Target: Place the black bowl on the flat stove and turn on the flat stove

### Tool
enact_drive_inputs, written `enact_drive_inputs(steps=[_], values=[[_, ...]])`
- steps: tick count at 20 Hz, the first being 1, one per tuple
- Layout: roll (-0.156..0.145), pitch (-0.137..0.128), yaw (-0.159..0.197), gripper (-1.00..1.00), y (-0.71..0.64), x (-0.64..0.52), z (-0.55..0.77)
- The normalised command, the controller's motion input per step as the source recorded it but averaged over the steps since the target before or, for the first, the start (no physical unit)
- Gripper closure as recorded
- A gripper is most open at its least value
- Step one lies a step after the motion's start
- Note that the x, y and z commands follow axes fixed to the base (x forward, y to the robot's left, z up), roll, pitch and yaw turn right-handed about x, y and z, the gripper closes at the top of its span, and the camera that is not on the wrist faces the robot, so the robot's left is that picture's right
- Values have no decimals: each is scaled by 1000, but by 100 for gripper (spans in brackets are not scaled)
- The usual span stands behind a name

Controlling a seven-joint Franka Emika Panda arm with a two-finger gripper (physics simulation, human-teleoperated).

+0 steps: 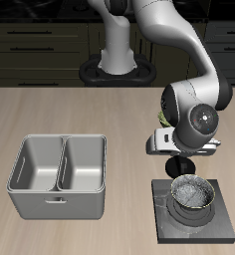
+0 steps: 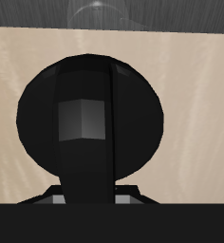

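The black bowl [image 1: 192, 192], with its speckled shiny inside, sits on the flat stove [image 1: 221, 227] near the table's front edge. The stove's black round knob [image 1: 176, 166] is at its back edge. My gripper [image 1: 177, 152] hangs right over the knob, behind the bowl and apart from it. In the wrist view the knob [image 2: 38, 119] fills the middle as a black disc. Its raised grip bar runs across it as one dark column with a grey square. My fingers can't be made out clearly there. The bowl is out of the wrist view.
A grey two-compartment metal tray [image 1: 60, 204] stands on the table beside the stove. A sliver of an olive-green thing [image 1: 163, 119] shows behind the arm's wrist. The robot base [image 1: 117, 68] is at the table's back.
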Motion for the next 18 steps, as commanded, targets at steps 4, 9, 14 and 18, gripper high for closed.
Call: enact_drive_inputs(steps=[4,9,14,18], values=[[-10,-36,110,100,-425,104,167],[-11,-40,81,100,-506,86,171],[-2,-52,59,100,-415,106,345],[1,-33,42,100,-210,61,325]])
